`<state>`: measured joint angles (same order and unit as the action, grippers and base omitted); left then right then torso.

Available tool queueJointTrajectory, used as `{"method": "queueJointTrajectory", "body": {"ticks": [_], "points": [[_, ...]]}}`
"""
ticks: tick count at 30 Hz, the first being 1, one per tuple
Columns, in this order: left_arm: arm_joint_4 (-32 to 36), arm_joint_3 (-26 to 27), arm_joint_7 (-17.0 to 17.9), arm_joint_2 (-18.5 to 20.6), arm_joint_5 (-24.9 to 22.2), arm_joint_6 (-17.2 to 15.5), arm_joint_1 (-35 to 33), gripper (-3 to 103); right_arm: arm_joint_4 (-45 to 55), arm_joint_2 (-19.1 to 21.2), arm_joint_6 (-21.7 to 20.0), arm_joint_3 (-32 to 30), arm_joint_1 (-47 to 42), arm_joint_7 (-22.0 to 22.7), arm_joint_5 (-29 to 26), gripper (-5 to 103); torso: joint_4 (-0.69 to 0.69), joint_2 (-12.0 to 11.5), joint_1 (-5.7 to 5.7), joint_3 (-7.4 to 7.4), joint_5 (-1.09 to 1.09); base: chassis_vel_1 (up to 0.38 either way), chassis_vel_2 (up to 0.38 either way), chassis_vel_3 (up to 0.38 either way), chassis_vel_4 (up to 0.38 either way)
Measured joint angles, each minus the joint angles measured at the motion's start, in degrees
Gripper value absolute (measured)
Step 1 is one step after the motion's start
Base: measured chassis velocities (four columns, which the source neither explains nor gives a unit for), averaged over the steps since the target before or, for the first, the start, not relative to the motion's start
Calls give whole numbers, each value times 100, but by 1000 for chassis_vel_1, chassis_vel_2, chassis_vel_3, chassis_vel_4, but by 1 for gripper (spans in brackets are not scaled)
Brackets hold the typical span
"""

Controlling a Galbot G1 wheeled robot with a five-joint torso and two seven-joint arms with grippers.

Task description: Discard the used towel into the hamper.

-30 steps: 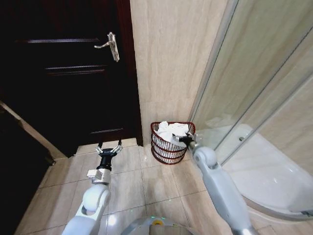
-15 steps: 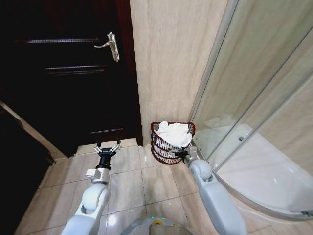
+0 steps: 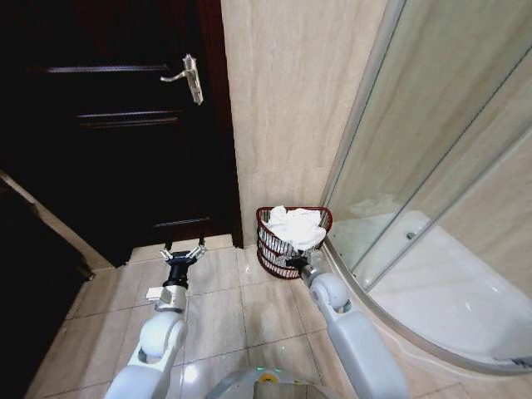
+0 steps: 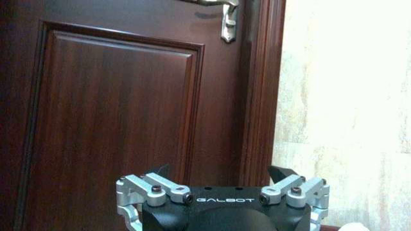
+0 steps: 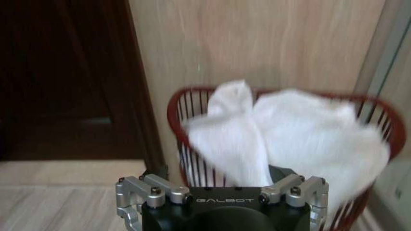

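In the corner between the tiled wall and the glass shower screen (image 3: 432, 150), you've got the hamper (image 3: 274, 258) standing on the floor tiles, just beside the dark wooden door (image 3: 108, 125); the white towel (image 3: 295, 226) is heaped inside it, 1 fold spilling over the rim on the shower side. Your right gripper (image 3: 293, 263) hangs low in front of the basket's wall, close against the wires; in the right wrist view its fingers (image 5: 157, 173) are spread apart with nothing between them, the towel (image 5: 289, 139) draped over the red rim (image 5: 183, 96) just ahead. Your left gripper (image 3: 184, 254) sits well apart, above the floor before the door, claw splayed wide and empty; its wrist view looks up the door panel (image 4: 115, 106) toward the handle (image 4: 226, 14).
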<state>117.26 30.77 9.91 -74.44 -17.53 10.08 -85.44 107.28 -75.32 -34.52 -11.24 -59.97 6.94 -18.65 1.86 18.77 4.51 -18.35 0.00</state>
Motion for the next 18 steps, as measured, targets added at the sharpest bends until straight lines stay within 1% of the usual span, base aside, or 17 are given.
{"method": "queueJointTrajectory", "body": {"ticks": [4,8,13,18], "points": [[3,-21,-2,3,15,0,13,100,264,81,-29,-7,62,7,42,100,0,0,0,0,0,0,0,0,0],[8,-21,-3,7,16,0,17,100,222,100,-58,-18,152,5,37,100,0,0,0,0,0,0,0,0,0],[37,4,-3,24,10,0,10,100,223,27,-121,48,78,126,-154,100,0,0,0,0,0,0,0,0,0],[47,16,-5,39,-12,0,14,100,45,-81,65,167,-22,123,-53,100,0,0,0,0,0,0,0,0,0]]}}
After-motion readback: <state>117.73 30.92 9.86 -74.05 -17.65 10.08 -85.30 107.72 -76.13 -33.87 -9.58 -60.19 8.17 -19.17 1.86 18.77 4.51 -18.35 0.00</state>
